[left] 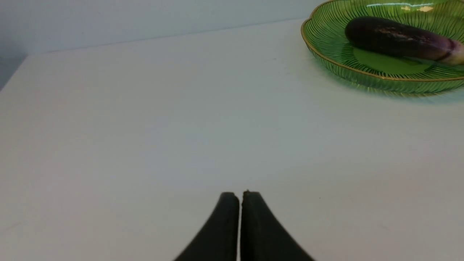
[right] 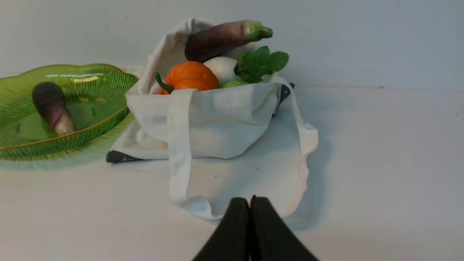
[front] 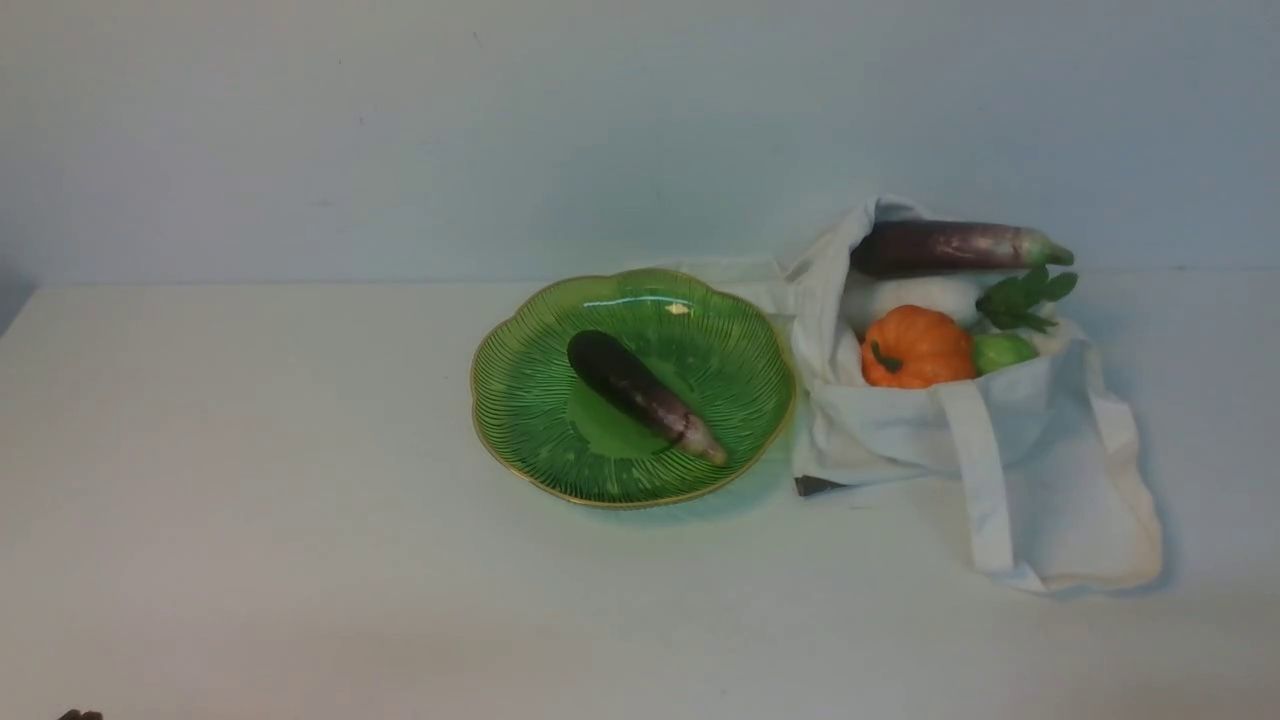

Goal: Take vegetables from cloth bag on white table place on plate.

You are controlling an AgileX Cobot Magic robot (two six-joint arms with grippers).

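Observation:
One dark purple eggplant [front: 645, 395] lies across the green scalloped plate [front: 520, 400] on the white table [front: 250, 500]. The off-white cloth bag [front: 1040, 450] stands right of the plate, its mouth open. It holds a second eggplant [front: 950, 247], an orange pumpkin [front: 915, 347], a small green round vegetable [front: 1002, 351], leafy greens [front: 1020, 298] and a white round thing [front: 915, 295]. My left gripper [left: 240, 194] is shut and empty, low over bare table well short of the plate [left: 326, 47]. My right gripper [right: 249, 198] is shut and empty, well short of the bag [right: 224, 116].
A long strap handle [front: 985, 490] hangs down the bag's front onto the table. A pale wall stands behind the table's far edge. A dark tag [front: 815, 486] sticks out under the bag's left corner.

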